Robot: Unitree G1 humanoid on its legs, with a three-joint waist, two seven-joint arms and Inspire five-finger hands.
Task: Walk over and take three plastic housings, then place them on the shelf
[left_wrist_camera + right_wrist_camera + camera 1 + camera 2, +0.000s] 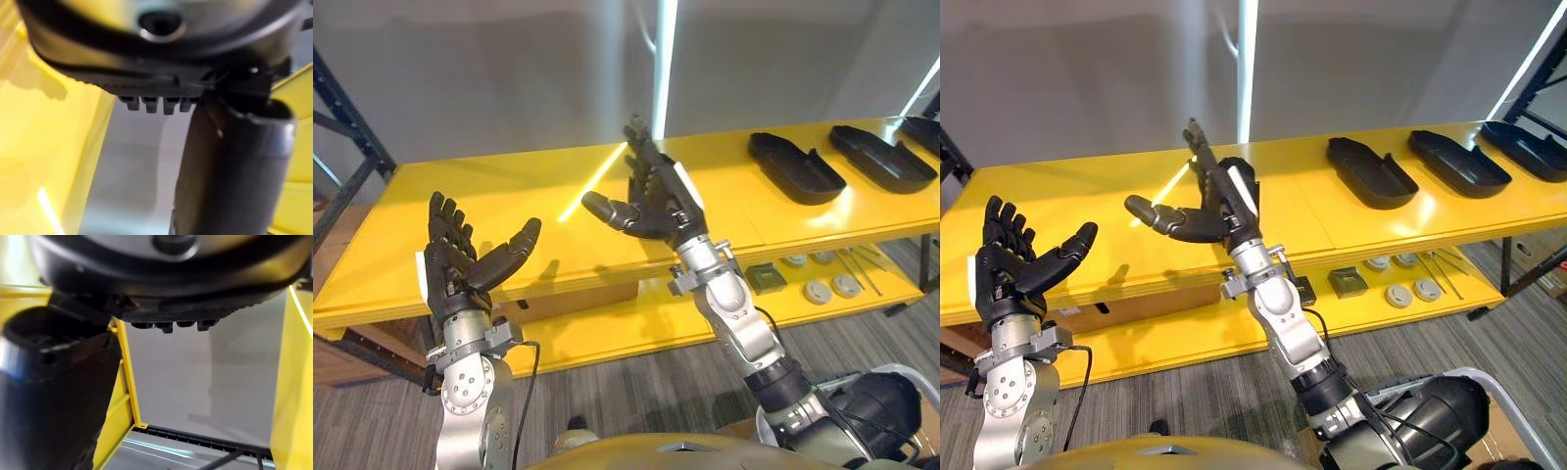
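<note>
Lying on top tier of yellow shelf [489,196], toward its right end, were three plastic housings [796,166]: black shallow shells. You could judge them light, stiff, slick; raised rim looked the best hold. Left robot hand [460,259] and right robot hand [651,201] hovered by shelf's front edge, fingers spread, empty.
</note>
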